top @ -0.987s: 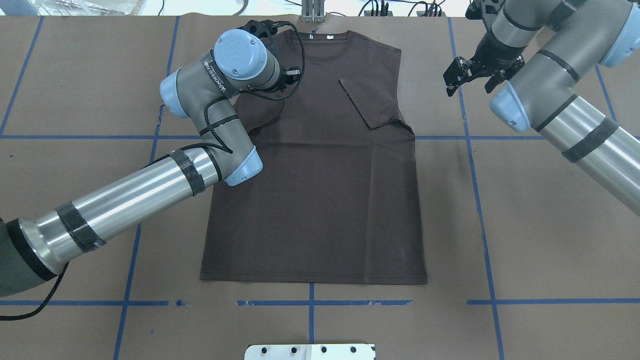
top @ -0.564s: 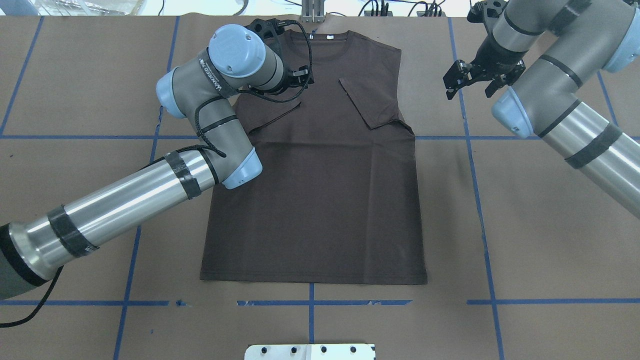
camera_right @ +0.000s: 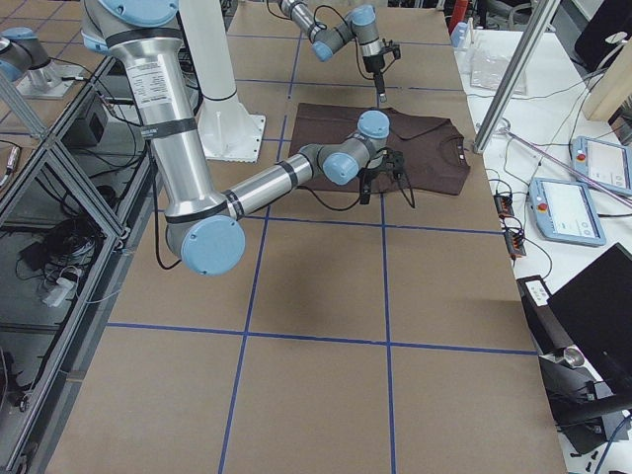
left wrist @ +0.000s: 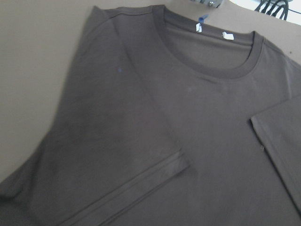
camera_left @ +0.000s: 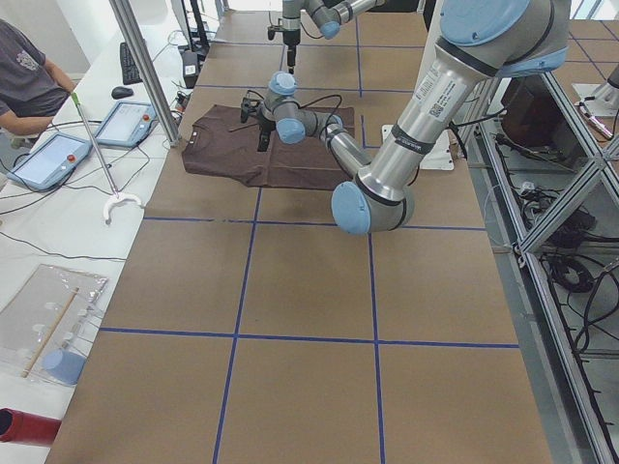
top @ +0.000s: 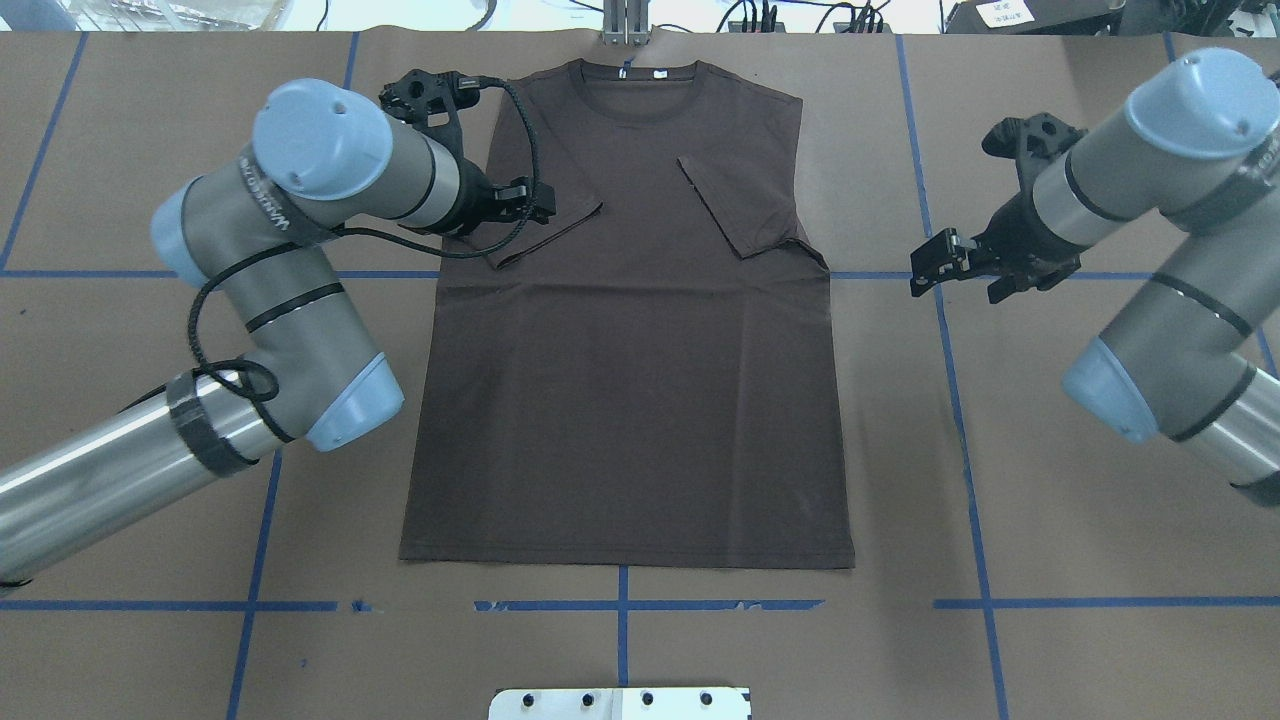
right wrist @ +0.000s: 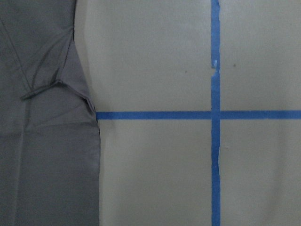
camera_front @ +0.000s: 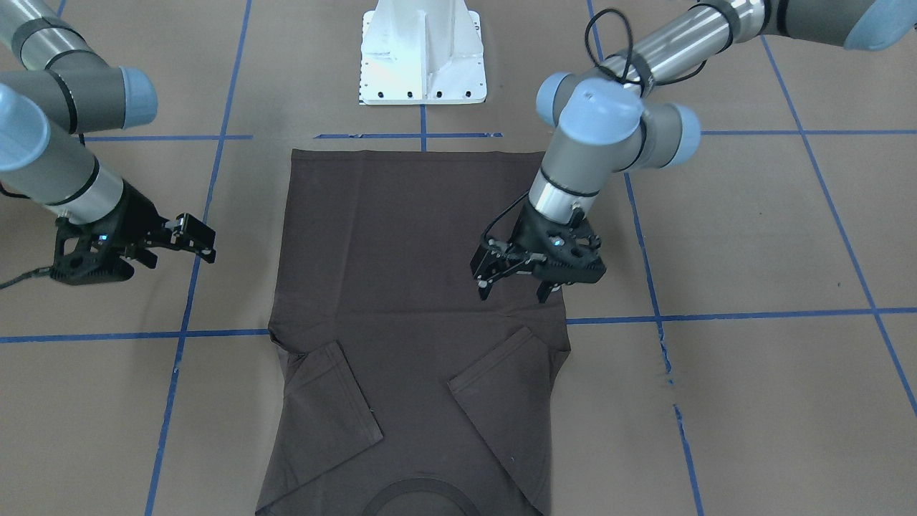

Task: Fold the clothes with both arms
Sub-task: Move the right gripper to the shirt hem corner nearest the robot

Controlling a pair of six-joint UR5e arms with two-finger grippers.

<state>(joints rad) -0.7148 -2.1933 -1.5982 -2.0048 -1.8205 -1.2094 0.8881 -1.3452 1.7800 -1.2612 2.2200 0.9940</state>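
- The T-shirt (top: 630,400) lies flat and face up in the middle of the worktop (top: 1050,450), collar (top: 645,100) at the far end from the robot and hem at the near end. Both short sleeves are turned in over the chest.
- The left sleeve (top: 545,230) rests loosely, with its cuff well in over the chest. A brush from above could flip it out again and undo that fold.
- The left tool (camera_front: 514,290) hovers well above the shirt's left side near that sleeve. Its jaws are spread wide and it holds nothing. If it comes down here it may pinch both the sleeve and the layer under it, or bunch the cloth instead of taking an edge.
- A black cable (top: 500,245) loops off the left wrist over the sleeve. I judge it could snag or drag the fabric when the arm swings.
- The right tool (top: 935,268) hangs over bare worktop, well off the shirt's right edge. It is also open and empty. The two tools sit at unequal reach, so an uneven grasp would skew the next fold.
- The right armpit (right wrist: 61,87) shows a small pucker. Folding over it would likely set a crease.
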